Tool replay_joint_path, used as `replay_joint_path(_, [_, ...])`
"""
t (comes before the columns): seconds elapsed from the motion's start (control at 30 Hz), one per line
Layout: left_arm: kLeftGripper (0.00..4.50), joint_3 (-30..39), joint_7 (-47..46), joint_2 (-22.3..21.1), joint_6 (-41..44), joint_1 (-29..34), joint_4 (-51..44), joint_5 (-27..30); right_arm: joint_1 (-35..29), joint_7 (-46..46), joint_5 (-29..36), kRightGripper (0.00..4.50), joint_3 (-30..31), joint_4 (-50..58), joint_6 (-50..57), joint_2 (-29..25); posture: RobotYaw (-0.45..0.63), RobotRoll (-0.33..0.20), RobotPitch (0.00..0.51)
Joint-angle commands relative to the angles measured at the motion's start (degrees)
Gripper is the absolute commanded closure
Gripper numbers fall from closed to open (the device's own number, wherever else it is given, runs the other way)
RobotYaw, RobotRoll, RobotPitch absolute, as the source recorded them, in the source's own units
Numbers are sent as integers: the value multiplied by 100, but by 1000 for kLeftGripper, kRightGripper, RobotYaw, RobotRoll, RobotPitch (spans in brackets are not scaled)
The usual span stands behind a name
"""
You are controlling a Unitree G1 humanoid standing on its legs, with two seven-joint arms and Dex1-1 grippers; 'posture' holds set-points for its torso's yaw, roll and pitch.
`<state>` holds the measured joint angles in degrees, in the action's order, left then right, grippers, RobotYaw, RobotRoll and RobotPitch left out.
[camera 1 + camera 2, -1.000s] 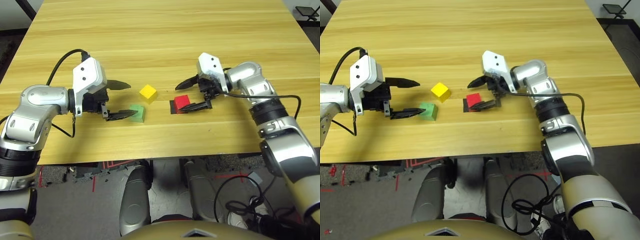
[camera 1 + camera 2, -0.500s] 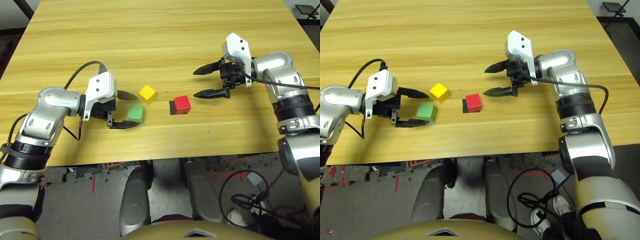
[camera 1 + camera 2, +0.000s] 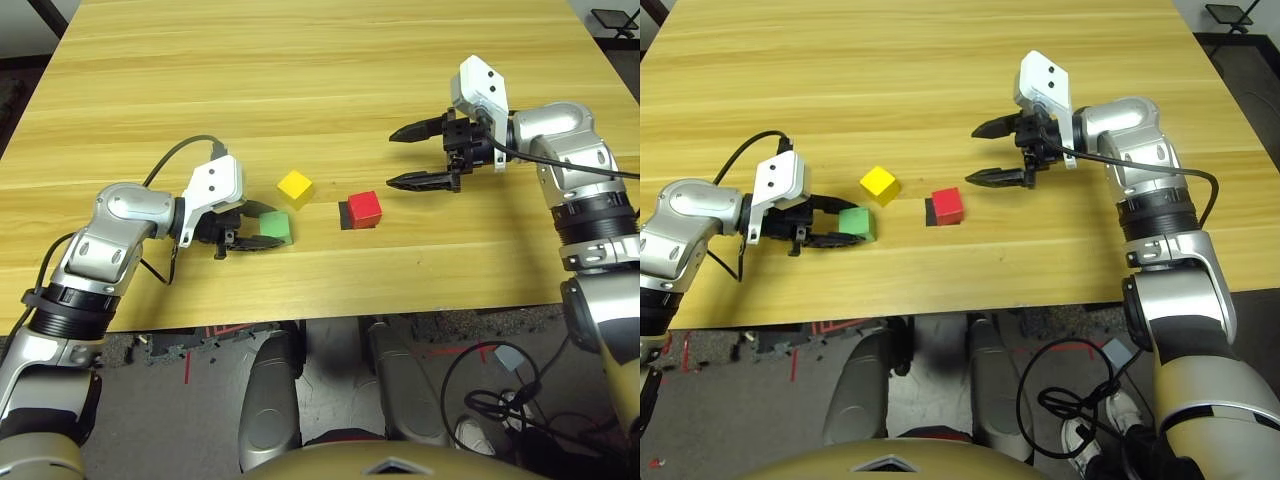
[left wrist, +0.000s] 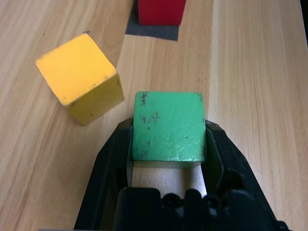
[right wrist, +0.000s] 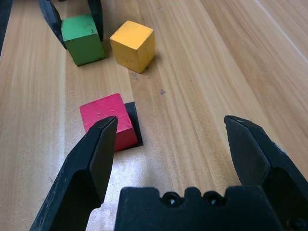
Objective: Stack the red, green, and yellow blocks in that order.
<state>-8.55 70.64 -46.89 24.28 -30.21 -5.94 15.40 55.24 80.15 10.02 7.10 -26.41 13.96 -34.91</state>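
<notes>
**Green cube in my left pincer, right pincer held wide**

From my head camera: my left gripper point(image 3: 258, 230) clamps the small matte pale-green cube point(image 3: 274, 226) on the light wooden table point(image 3: 320, 80). The bright yellow matte cube point(image 3: 295, 185) sits just beyond it, apart. The bright red matte cube point(image 3: 364, 208) rests against a flat black square patch point(image 3: 345, 214). My right gripper point(image 3: 408, 157) hangs spread wide, past the red cube.

From my left wrist: both black fingers point(image 4: 114, 149) press the green cube's sides.

From my right wrist: my jaws stand wide and empty, the red cube just off one fingertip point(image 5: 103, 139).
</notes>
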Motion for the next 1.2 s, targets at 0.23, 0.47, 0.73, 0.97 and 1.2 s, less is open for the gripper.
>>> replay_joint_path(0.23, [2433,-52,-843,262,2295,-915,-1684,771,-627,-193,184,0,-208,432,201,-257,168,-9,297])
replay_joint_path(0.47, [2433,-568,-1426,1014,2840,-1342,-1857,831,-990,-420,287,0,-301,712,324,-378,120,2,297])
replay_joint_path(0.73, [2433,-1064,-1578,1291,2410,-1552,-1469,474,-1253,-585,378,0,-408,1018,485,-537,77,-3,295])
replay_joint_path(0.97, [2433,-1345,-1596,1457,2135,-1825,-1078,140,-1381,-670,418,0,-455,1177,568,-614,51,-6,293])
replay_joint_path(1.2, [2433,-1428,-1675,1703,2180,-1887,-1015,8,-1469,-739,495,0,-467,1305,648,-695,43,-6,298])
